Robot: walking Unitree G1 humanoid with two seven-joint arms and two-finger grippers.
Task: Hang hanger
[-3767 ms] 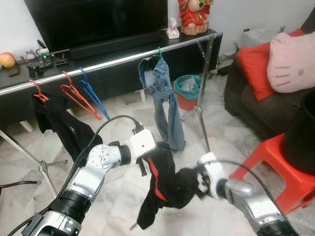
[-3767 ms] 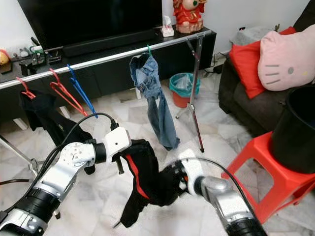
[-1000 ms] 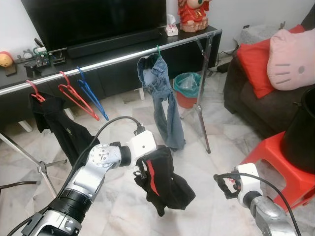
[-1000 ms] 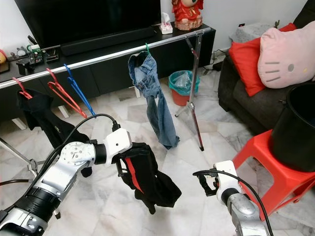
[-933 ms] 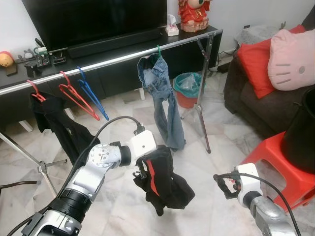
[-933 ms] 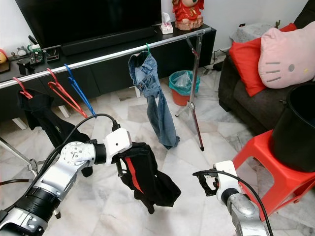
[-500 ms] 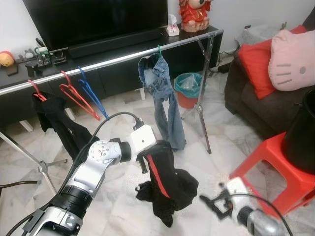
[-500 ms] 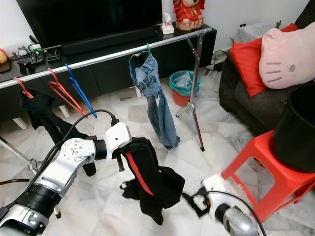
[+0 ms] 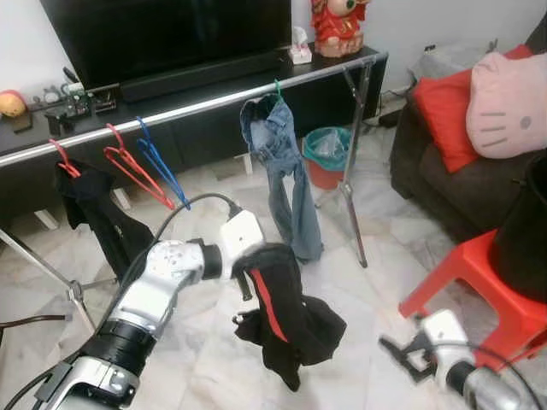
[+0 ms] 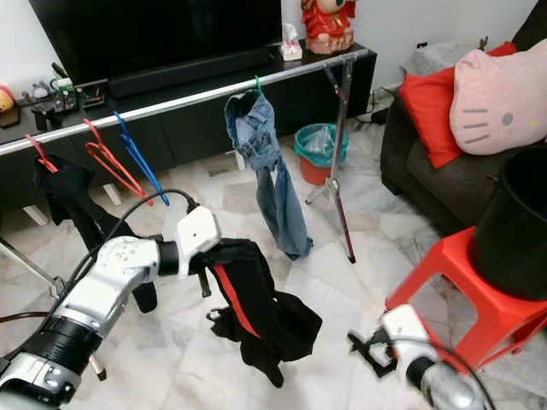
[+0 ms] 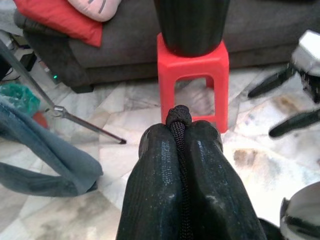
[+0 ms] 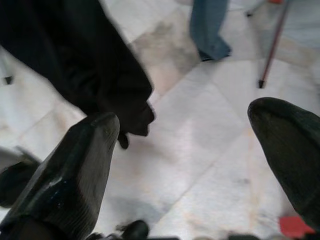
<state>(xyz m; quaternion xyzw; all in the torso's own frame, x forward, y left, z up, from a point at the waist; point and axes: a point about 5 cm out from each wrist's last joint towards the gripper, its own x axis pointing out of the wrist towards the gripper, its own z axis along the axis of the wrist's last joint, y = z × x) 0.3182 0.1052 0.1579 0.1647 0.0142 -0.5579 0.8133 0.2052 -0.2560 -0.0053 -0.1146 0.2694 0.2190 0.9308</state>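
Note:
My left gripper is shut on a black garment with a red stripe, which hangs from it above the floor. In the left wrist view the fingers pinch a thin black fold of it. The silver clothes rail runs behind, carrying red hangers, a blue hanger, jeans on a green hanger and a black garment on a red hanger. My right gripper is open low at the right, apart from the garment; its wrist view shows the garment's hem ahead.
A black TV cabinet stands behind the rail, with the rail's stand leg and a teal bin to the right. A red stool and a dark sofa with cushions are on the right.
The right gripper has let go of the garment and dropped low to the right. My left arm has hardly moved, and the garment now hangs from the left gripper alone.

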